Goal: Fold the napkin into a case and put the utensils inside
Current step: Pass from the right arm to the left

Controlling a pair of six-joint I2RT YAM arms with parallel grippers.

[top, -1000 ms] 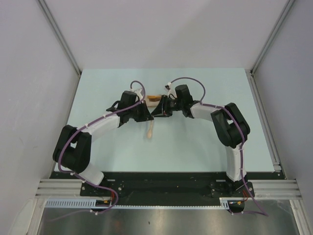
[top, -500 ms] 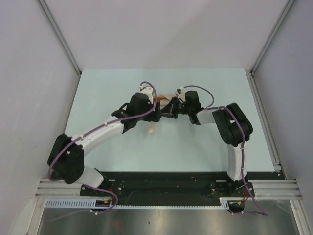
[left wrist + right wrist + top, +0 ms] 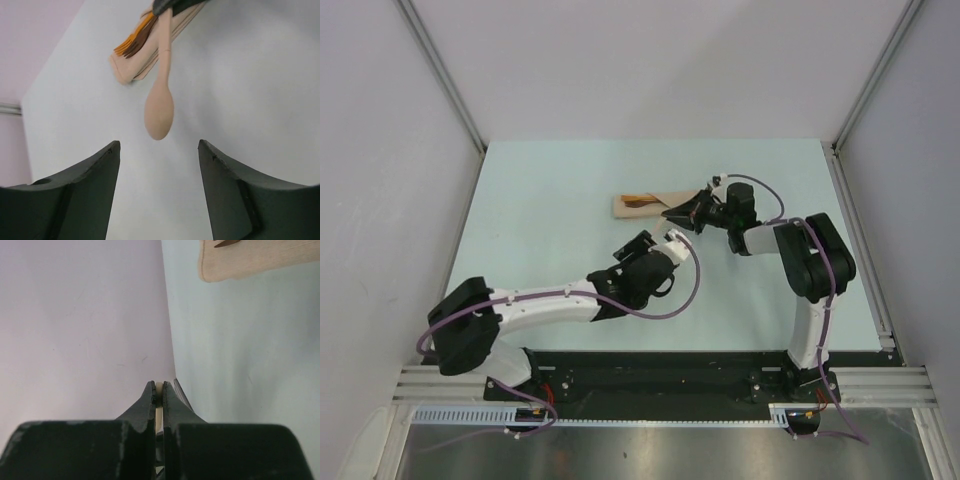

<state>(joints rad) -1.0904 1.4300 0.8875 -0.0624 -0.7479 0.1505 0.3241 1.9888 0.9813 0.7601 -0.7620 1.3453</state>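
**A:** Where is the case lying right now?

**B:** The case (image 3: pixel 645 205) is lying flat on the pale table (image 3: pixel 540 190), toward the far middle. Its length is running left to right.

**A:** Is anything sitting inside it?

**B:** Orange and dark brown tines (image 3: pixel 131 44) are sticking out of its left end. The rest of those pieces is hiding inside the cloth.

**A:** And the spoon?

**B:** The spoon (image 3: pixel 160 107) is hanging outside the case, with its bowl pointing away from the right gripper. In the left wrist view its handle is crossing over the cloth. Whether it is touching the cloth, I cannot tell.

**A:** Who is holding it?

**B:** The right gripper (image 3: pixel 159 388) is sitting at the right end of the case. Its fingers are pressing together on the thin pale handle, and a sliver of it is showing between the tips.

**A:** What is the left gripper doing?

**B:** The left gripper (image 3: pixel 159 145) is hovering on the near side of the case, apart from it. Its fingers (image 3: pixel 80 195) are spreading wide and facing the spoon's bowl, which is lying just beyond their tips.
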